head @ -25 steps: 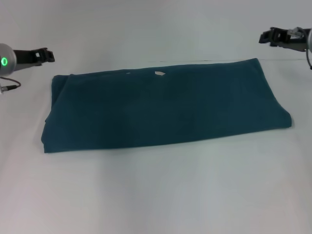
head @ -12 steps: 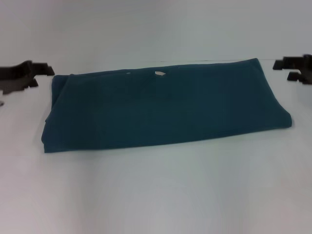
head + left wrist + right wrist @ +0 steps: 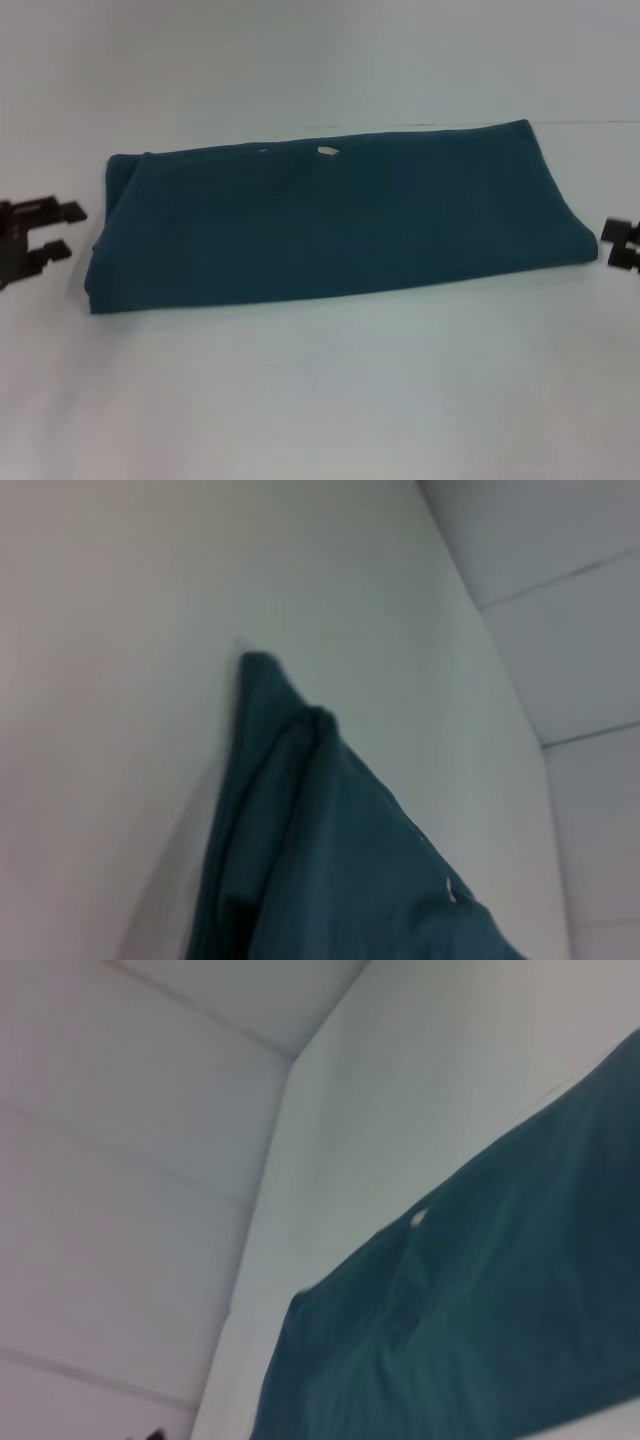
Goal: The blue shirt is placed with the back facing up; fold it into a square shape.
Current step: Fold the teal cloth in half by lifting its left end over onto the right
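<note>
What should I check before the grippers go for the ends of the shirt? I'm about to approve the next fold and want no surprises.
1. The blue shirt lies flat on the table as a long folded band: ok.
2. Left gripper beside the shirt's left end, fingers apart: ok.
3. Right gripper beside the right end, fingers apart: ok.
4. Neither gripper touching the fabric yet: ok.
5. Left end layers stacked evenly: not ok, the left wrist view shows a bunched corner.
6. Gripper height above the table: cannot tell.

The head view's edges cut off both arms, leaving only the left tool and right tool.
</note>
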